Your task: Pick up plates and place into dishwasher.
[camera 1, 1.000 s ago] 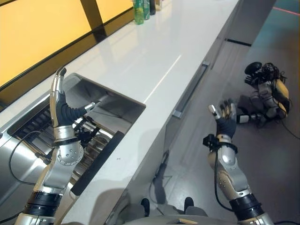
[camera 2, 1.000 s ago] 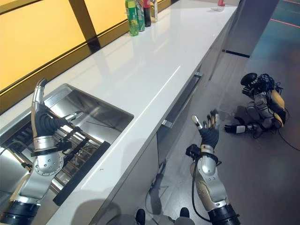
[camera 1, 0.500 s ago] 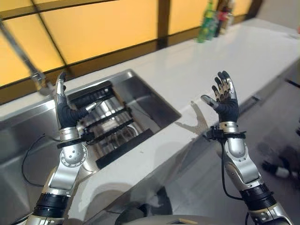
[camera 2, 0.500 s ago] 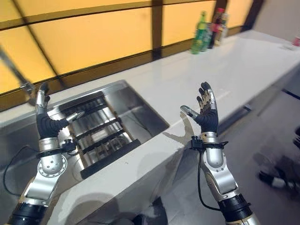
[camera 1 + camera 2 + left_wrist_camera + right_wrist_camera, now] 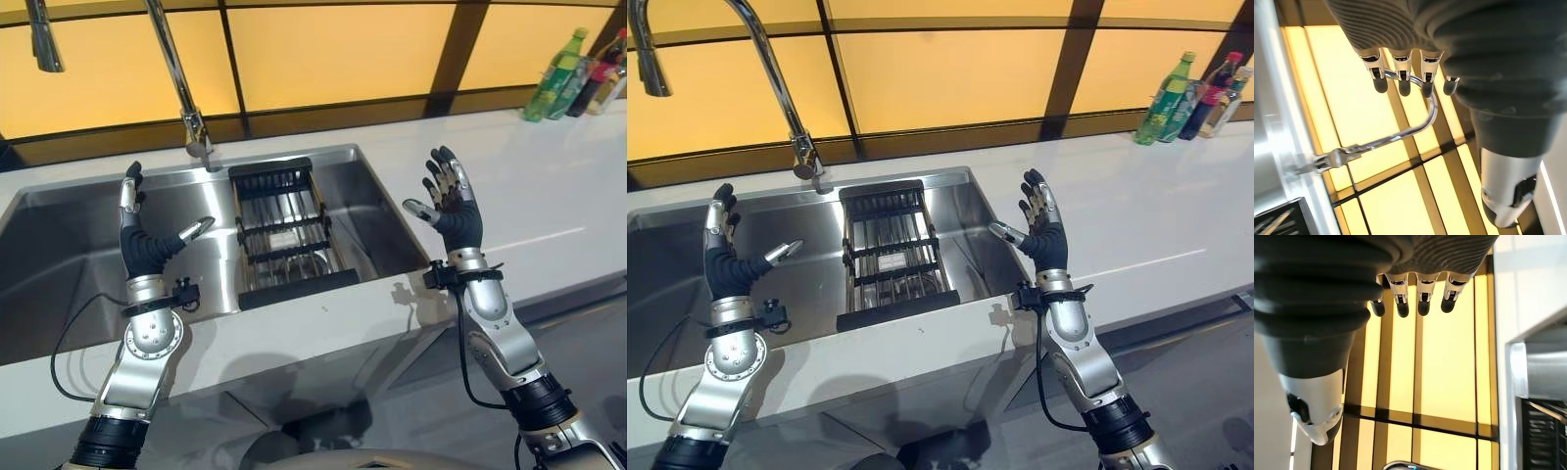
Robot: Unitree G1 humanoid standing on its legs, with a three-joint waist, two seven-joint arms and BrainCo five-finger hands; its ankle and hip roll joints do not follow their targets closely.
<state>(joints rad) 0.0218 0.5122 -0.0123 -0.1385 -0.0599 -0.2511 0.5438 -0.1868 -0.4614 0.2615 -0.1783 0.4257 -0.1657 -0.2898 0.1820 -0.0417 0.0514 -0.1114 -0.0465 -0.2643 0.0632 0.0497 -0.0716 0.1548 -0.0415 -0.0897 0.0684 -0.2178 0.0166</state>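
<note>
Steel-grey sink (image 5: 59, 245), black rack (image 5: 284, 235), white counter (image 5: 549, 186), amber panels (image 5: 333, 49), green bottle (image 5: 554, 73) at two o'clock

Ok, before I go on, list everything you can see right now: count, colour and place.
sink: one, steel, set in the counter in front of the robot.
rack: one, black, lying across the sink's right part.
faucet: one, silver, tall and curved, behind the sink.
counter: one, white, around the sink and off to the right.
bottles: a small group, the nearest green, at the counter's far right by the wall.
wall panels: yellow with dark frames, behind the counter.
left hand: raised over the sink, fingers straight, holding nothing.
right hand: raised over the counter's edge, fingers straight, holding nothing.
</note>
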